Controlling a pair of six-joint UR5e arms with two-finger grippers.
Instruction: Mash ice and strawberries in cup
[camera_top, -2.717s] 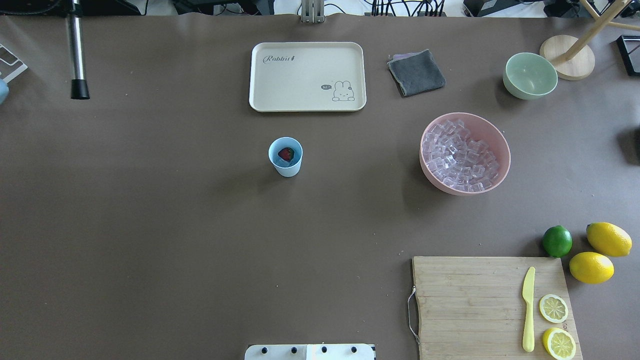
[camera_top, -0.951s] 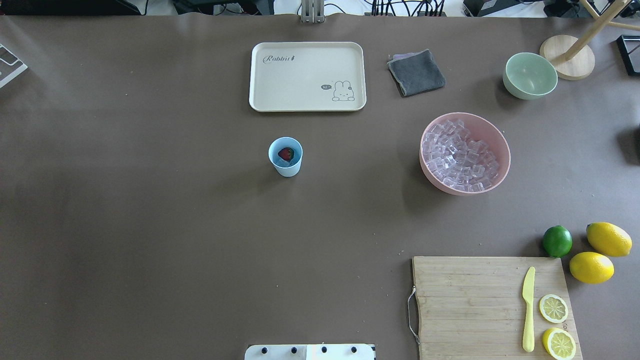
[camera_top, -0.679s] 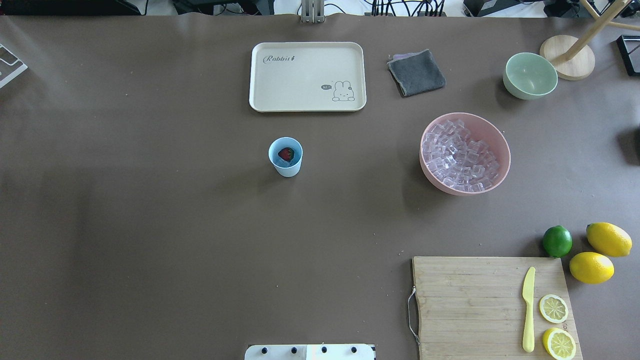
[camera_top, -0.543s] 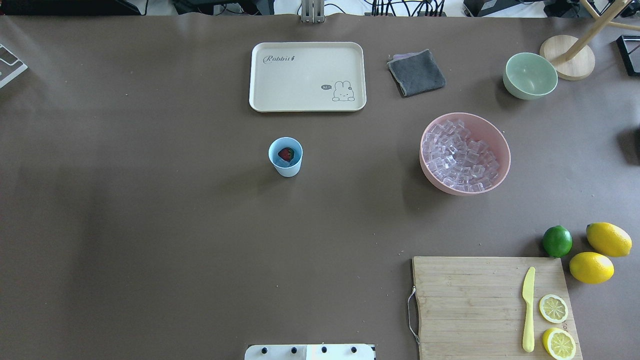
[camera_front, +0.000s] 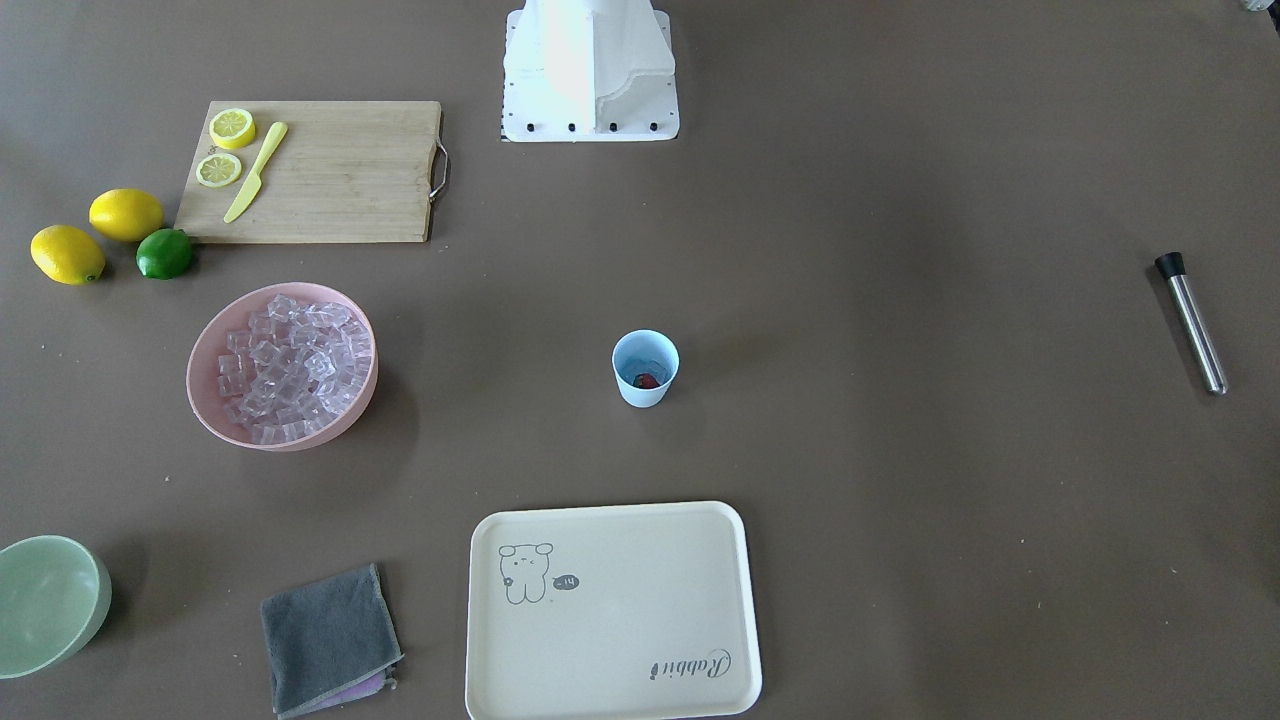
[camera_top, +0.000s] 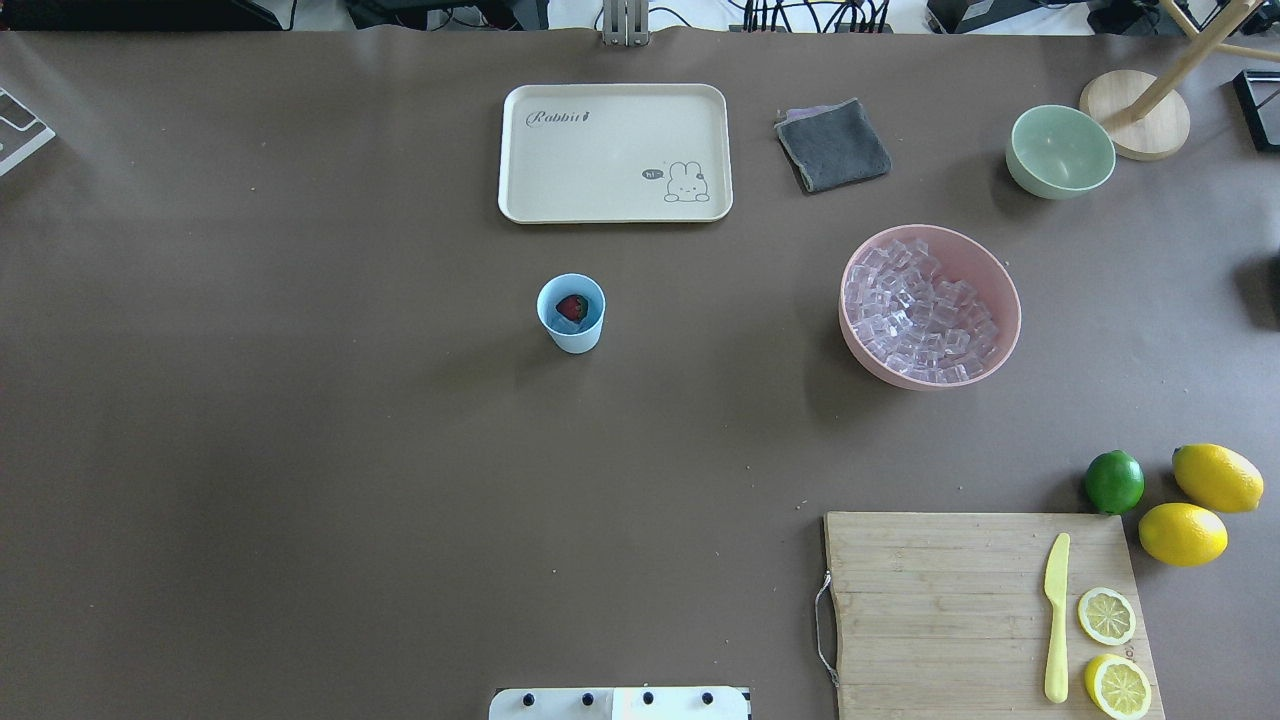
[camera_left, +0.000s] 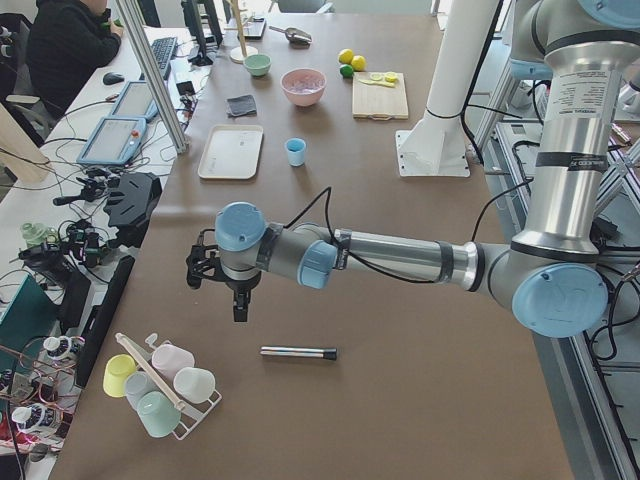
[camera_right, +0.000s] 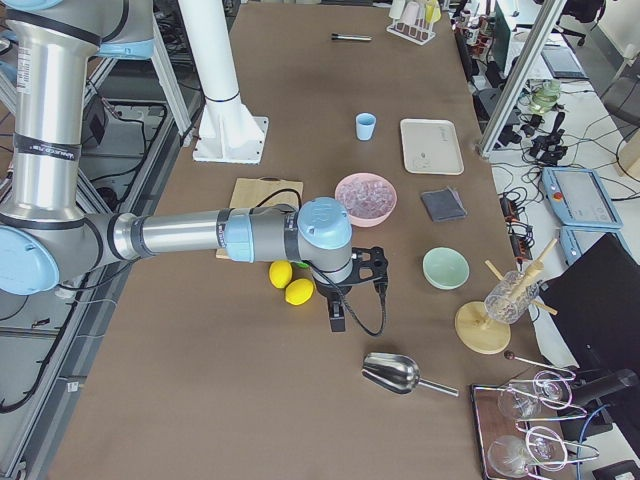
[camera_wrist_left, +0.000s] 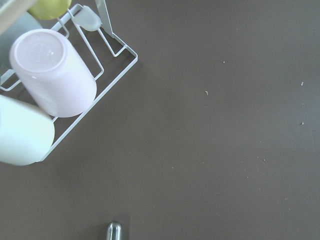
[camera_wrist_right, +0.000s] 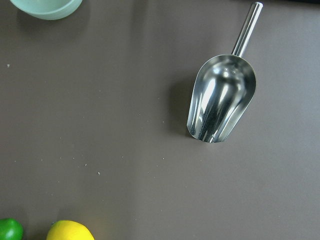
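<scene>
Left gripper (camera_left: 240, 306) hangs near the metal stick (camera_left: 298, 352), right gripper (camera_right: 338, 318) near the lemons (camera_right: 298, 291), and both are spread.

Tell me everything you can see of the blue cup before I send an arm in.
The cup is small, light blue, plastic-looking, tapered toward its base and handleless. It stands upright on the brown table, mid-table, on the robot's side of the cream tray, apart from it and from the pink bowl. Inside lies one red strawberry with something pale under it, perhaps ice; I cannot tell. Nothing touches the cup's outside.
</scene>
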